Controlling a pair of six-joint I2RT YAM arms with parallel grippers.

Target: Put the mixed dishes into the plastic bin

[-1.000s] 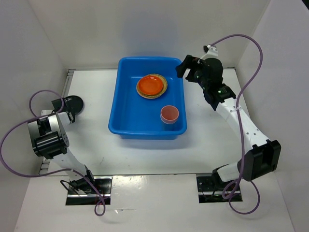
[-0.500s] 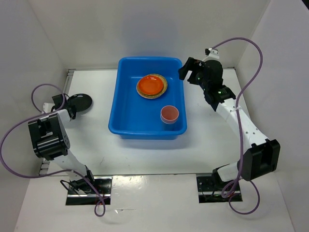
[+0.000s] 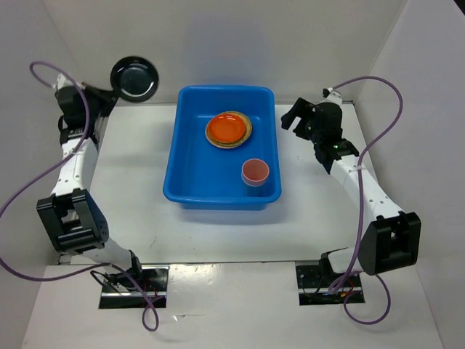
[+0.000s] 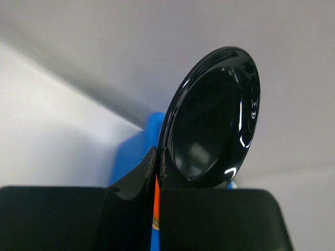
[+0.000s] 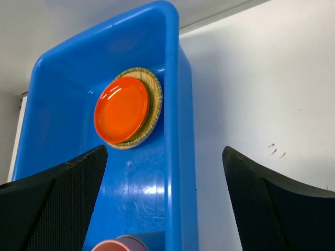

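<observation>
The blue plastic bin [image 3: 187, 169] stands at the table's middle back. Inside it the orange plate [image 3: 226, 129] lies on a tan woven plate [image 3: 248, 129], and the reddish-pink cup [image 3: 255, 171] stands near the right wall. My left gripper [image 3: 109, 92] is shut on the rim of the glossy black plate [image 3: 134, 78], held high and tilted at the far left, left of the bin; the plate takes up part of the left wrist view [image 4: 214, 120]. My right gripper [image 3: 292, 118] is open and empty beside the bin's right rim [image 5: 180, 157]. The lime-green plate is not visible.
White walls close in the table at the back and both sides. The right arm's purple cable [image 3: 385, 109] loops above the right side. The left arm's cable [image 3: 43, 73] loops at the far left.
My left gripper has lifted the black plate from the table at the left and swung it up and back toward the far left corner. My right gripper has drawn back right, away from the bin.
</observation>
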